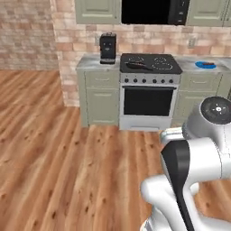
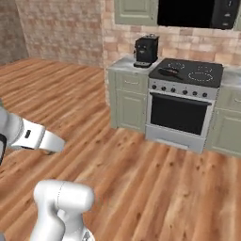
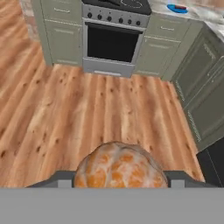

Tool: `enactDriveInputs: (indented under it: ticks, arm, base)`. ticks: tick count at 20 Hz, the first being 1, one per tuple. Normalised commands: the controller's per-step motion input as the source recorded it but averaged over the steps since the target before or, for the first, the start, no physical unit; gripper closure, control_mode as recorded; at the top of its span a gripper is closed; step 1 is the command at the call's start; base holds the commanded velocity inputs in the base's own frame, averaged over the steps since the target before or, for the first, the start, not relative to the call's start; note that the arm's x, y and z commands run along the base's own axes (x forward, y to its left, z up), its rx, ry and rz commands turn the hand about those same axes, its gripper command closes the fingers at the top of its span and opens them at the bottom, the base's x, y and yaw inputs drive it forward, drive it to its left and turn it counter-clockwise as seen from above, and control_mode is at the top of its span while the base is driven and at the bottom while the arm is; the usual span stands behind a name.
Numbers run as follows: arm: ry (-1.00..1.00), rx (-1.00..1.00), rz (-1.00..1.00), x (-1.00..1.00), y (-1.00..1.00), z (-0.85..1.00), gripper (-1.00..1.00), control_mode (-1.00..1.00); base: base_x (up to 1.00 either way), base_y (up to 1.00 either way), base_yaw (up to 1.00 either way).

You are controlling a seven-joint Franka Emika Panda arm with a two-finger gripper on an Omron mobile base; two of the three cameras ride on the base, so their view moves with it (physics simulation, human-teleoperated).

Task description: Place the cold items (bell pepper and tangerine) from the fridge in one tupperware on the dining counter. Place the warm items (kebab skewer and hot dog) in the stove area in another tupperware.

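In the hand view, a peeled-looking orange tangerine (image 3: 119, 168) sits between the two dark fingertips (image 3: 61, 179), with my gripper (image 3: 119, 181) shut on it above the wooden floor. Ahead stands the stove (image 1: 151, 63) with a dark pan (image 1: 137, 66) on it; what the pan holds is too small to tell. A blue dish (image 1: 205, 64) with something red on it (image 3: 177, 8) rests on the counter right of the stove. The bell pepper, fridge and tupperware are out of view.
A black coffee machine (image 1: 108, 48) stands on the counter left of the stove, and a microwave (image 1: 153, 11) hangs above the stove. Green cabinets (image 3: 205, 87) run along the right in the hand view. Open wooden floor (image 1: 54, 149) lies between me and the stove.
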Motion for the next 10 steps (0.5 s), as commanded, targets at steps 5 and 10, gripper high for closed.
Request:
enactDriveInputs:
  ticks: [5,10]
  arm:
    - [0.00,0.00,0.00,0.00,0.00,0.00,1.00,1.00]
    - [0.00,0.00,0.00,0.00,0.00,0.00,1.00,1.00]
  base:
    - [0.00,0.00,0.81]
    - [0.07,0.00,0.73]
